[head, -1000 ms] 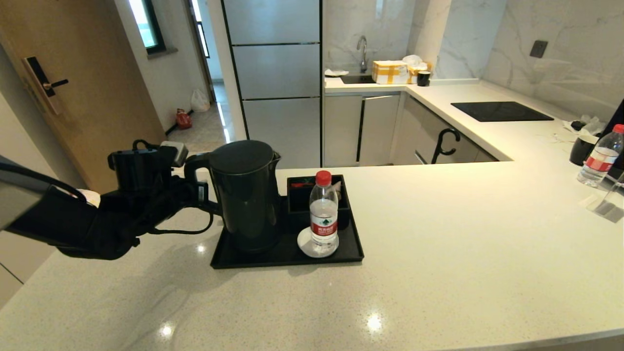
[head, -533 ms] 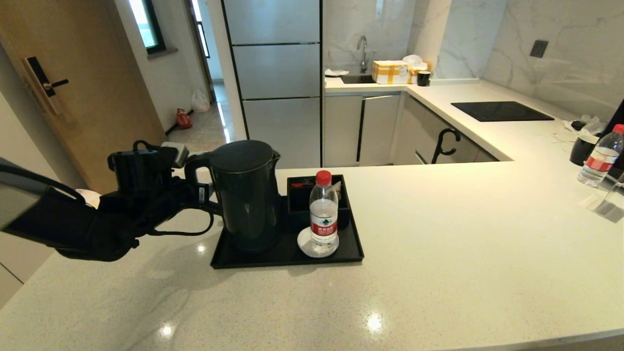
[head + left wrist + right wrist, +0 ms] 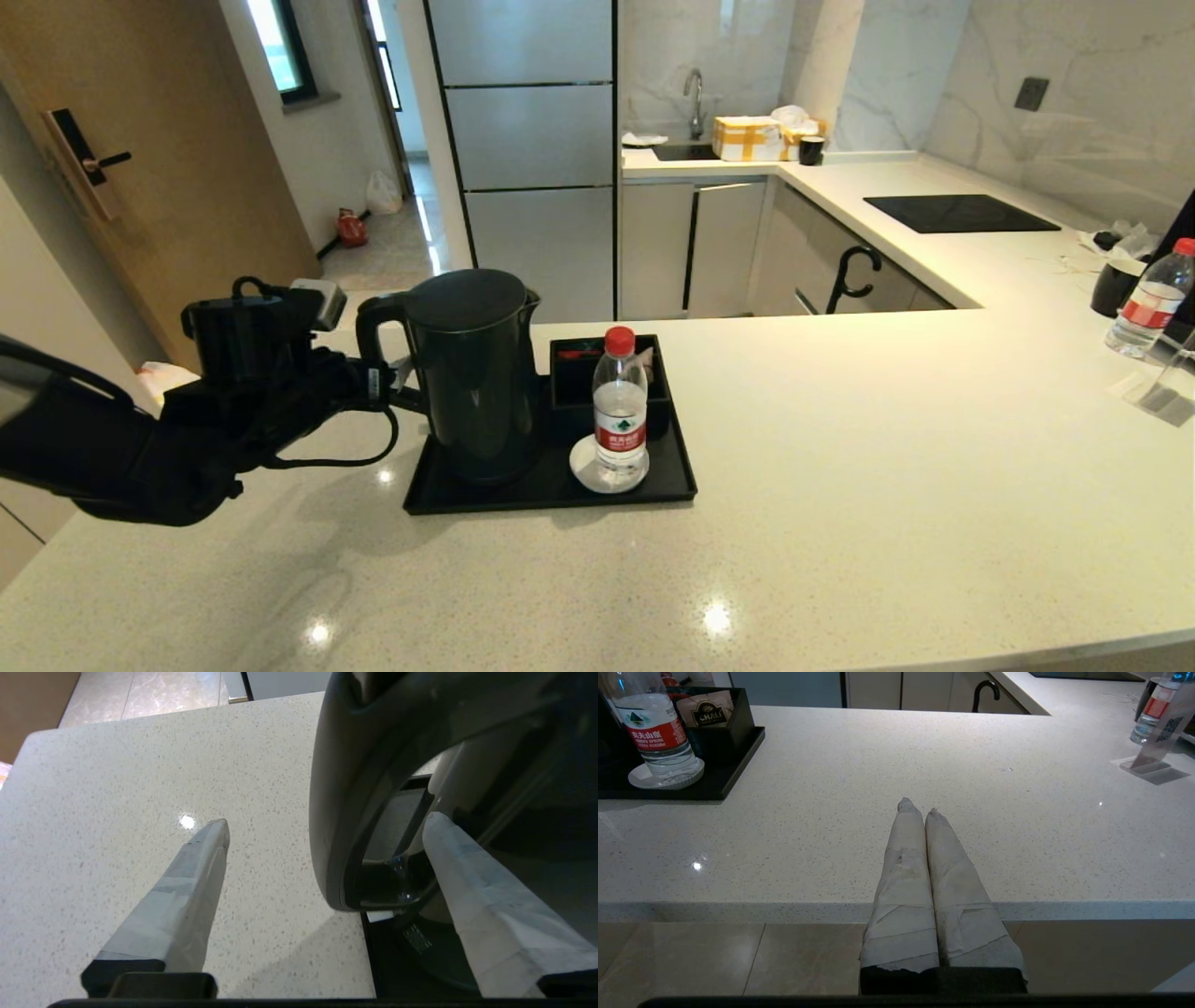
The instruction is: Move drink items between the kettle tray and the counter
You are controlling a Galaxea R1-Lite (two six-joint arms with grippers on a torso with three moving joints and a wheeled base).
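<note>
The tall black kettle (image 3: 471, 373) stands on the left part of the black kettle tray (image 3: 551, 492), over its round base (image 3: 420, 952). On the tray's white coaster (image 3: 581, 465) stands the clear water bottle (image 3: 620, 411) with its red cap. My left gripper (image 3: 390, 378) is open at the kettle's loop handle (image 3: 336, 812). One finger (image 3: 467, 877) reaches inside the loop and the other finger (image 3: 187, 882) stays outside, apart from the handle. My right gripper (image 3: 917, 807) is shut and empty, low at the front edge of the off-white counter (image 3: 840, 485).
A small black divided box (image 3: 574, 359) with tea packets sits at the tray's back. Far right on the counter stand a second bottle (image 3: 1148, 303), a black mug (image 3: 1116, 285) and a clear sign stand (image 3: 1167, 387). A black hob (image 3: 960, 213) lies further back.
My left arm has drawn back to the left, away from the kettle's body. The kettle and the bottle have stayed in place on the tray.
</note>
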